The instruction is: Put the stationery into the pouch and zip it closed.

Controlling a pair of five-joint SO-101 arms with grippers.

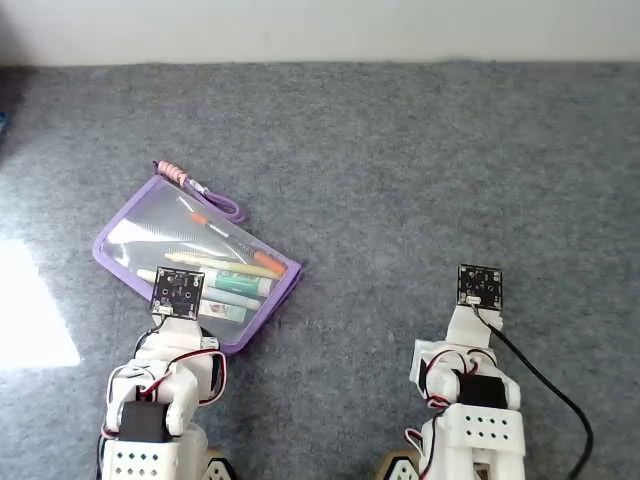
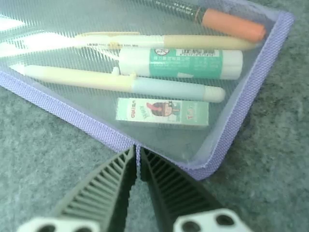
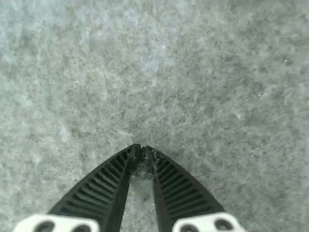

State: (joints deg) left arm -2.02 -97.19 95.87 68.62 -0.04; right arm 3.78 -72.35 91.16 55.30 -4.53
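While flat, pouch (image 2: 255, 92) by left gripper (image 2: 137, 153).

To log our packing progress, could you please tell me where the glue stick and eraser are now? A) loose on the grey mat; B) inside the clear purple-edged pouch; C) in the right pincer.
B: the glue stick and eraser lie behind the mesh wall of the pouch, just beyond the shut left pincer.
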